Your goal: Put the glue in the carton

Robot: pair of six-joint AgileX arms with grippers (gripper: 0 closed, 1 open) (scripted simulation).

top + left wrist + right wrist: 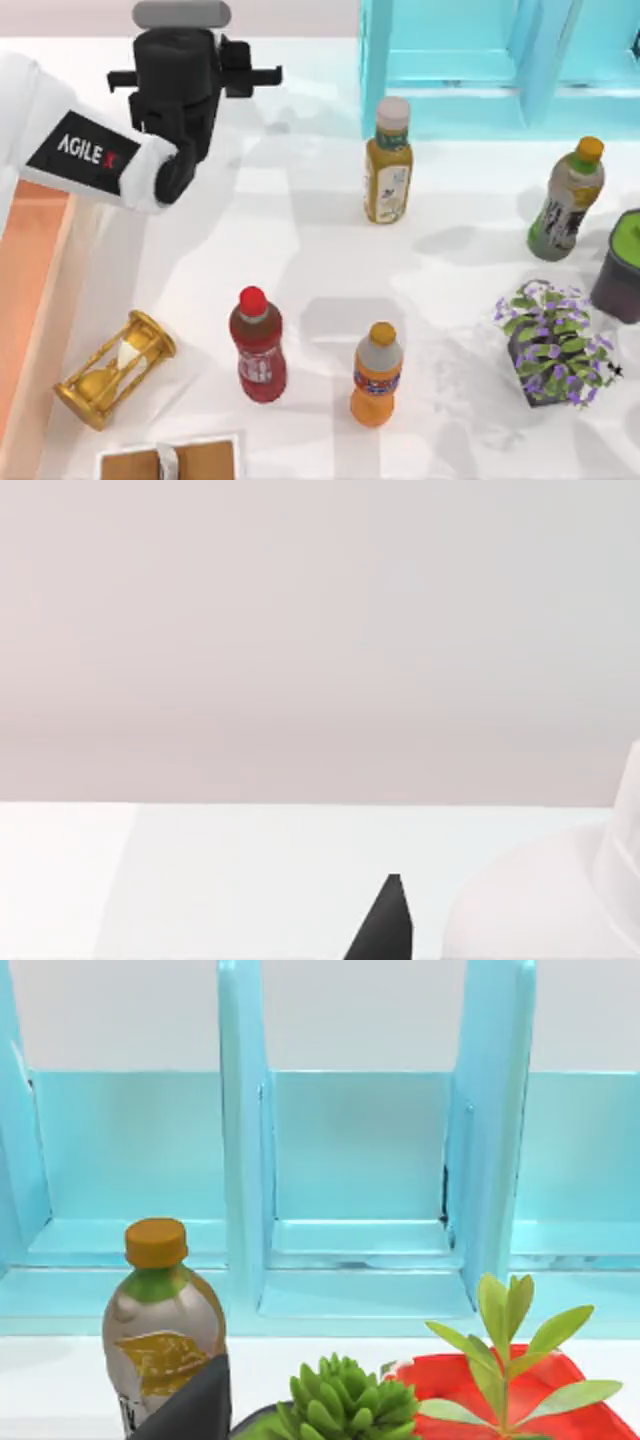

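Not all of the job reads as finished from where I sit. The carton [28,290] lies along the left edge of the table [300,250], and the strip of its peach floor that I can see carries no bottle. The rest of it is covered by my left arm or runs off past the edge of the top view.

I can place the glue. Of the standing bottles, the red-capped drink bottle [260,345] near the middle is much too big to be it. The orange bottle [377,375], the yellow bottle [388,160] and the green-labelled bottle [565,200] are no candidates either. The glue is at my left claw, and its white body and nozzle show in the left wrist view.

The left claw [195,70] hangs at the far left of the table, just beyond the carton's far end, pointing out over bare white surface. I cannot tell whether it is apart, together or clamped on anything. The right claw [195,1405] sits idle at the right side, facing the blue rack [500,60], and I cannot tell its state either.

My judgement is that the delivery into the carton remains to be done. I would want sight of the glue in the carton before calling the job complete. The hourglass [115,370] stands just beside the carton's right wall, so a low approach on that side could knock it.
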